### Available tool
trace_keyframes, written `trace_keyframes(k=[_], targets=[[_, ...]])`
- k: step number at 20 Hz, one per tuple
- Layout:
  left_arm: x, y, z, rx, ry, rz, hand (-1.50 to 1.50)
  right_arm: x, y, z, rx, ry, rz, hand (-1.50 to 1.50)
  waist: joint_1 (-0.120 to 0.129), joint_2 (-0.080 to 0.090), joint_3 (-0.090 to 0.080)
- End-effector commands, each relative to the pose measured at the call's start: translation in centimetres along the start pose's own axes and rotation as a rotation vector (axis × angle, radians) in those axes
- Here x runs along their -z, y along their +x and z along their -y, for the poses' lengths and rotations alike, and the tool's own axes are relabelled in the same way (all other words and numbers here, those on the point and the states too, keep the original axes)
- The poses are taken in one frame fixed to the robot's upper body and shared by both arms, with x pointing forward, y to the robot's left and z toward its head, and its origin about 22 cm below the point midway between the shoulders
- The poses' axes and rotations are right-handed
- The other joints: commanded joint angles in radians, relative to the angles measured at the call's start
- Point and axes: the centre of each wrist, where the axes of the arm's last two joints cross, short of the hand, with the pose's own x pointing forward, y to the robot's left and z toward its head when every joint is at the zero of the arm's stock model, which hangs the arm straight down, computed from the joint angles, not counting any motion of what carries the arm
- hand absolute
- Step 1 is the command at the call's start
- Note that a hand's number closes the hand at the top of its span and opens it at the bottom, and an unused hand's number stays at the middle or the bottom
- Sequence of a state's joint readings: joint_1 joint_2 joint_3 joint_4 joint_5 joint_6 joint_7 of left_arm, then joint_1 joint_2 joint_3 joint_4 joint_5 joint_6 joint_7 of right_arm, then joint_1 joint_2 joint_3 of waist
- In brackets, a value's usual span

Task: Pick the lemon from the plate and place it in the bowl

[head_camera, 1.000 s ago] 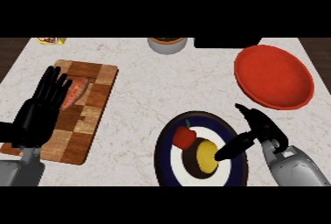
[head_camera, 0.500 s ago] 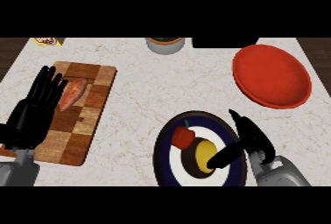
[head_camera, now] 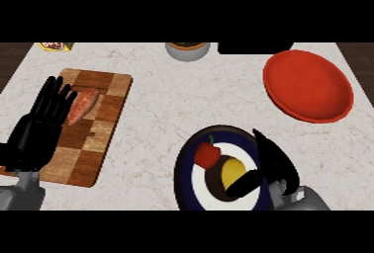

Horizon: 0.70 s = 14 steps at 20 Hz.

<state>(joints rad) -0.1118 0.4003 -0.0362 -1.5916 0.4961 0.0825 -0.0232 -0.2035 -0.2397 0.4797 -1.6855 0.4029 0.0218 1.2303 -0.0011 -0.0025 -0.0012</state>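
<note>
A yellow lemon lies on a dark-rimmed plate with a white centre, at the lower middle of the counter. A red pepper sits on the same plate, just left of the lemon. My right hand hangs over the plate's right side, fingers straight and pointing up the view, its thumb lying at the lemon's lower right edge. The red bowl stands at the upper right, apart from the hand. My left hand rests open, fingers up, at the left edge.
A wooden cutting board lies at the left with an orange sweet potato on it. A grey container and a black object stand at the counter's far edge; a yellow item shows at the far left corner.
My right hand has slid left and down onto the plate, and its thumb now lies against the lemon. The left hand has barely shifted.
</note>
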Motion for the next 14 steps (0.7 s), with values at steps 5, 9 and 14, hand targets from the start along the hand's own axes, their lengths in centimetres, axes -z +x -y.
trace_keyframes(k=[5, 9, 14], targets=[[0.4, -0.6, -0.5, -0.003, 0.001, -0.008, 0.0, 0.5, 1.8, -1.9, 0.008, 0.029, -0.218, -1.5, 0.005, 0.003, 0.0], [-0.4, -0.6, 0.0, 0.004, 0.003, 0.004, 0.0, 2.1, -0.1, -2.1, -0.016, 0.055, -0.23, -1.5, 0.005, 0.001, 0.001], [1.2, -0.5, 0.2, -0.003, -0.002, -0.005, 0.0, 3.5, 1.4, -1.9, -0.049, 0.082, -0.239, 1.5, 0.003, 0.005, 0.001]])
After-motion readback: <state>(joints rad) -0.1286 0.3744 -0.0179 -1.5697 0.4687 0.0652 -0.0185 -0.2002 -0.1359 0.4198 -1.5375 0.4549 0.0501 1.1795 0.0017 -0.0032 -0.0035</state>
